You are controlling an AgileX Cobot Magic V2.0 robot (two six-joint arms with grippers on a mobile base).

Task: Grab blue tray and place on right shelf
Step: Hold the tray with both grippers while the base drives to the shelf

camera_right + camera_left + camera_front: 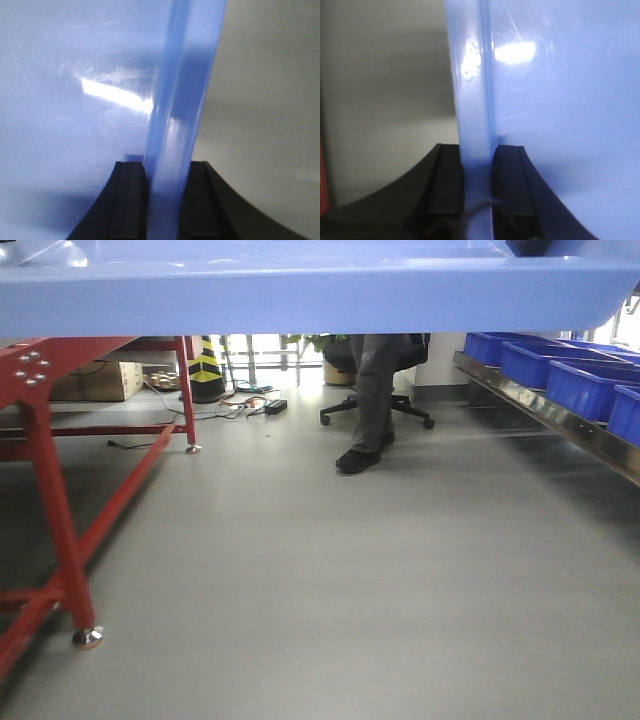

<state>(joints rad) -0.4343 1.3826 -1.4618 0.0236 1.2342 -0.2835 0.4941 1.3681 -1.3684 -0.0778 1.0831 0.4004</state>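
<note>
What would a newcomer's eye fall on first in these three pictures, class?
The blue tray fills the top of the front view, and in the wrist views its rim stands clamped in the left gripper and the right gripper. Below it, a red frame stands at the left, and dark blue bins line the right shelf at the right.
</note>
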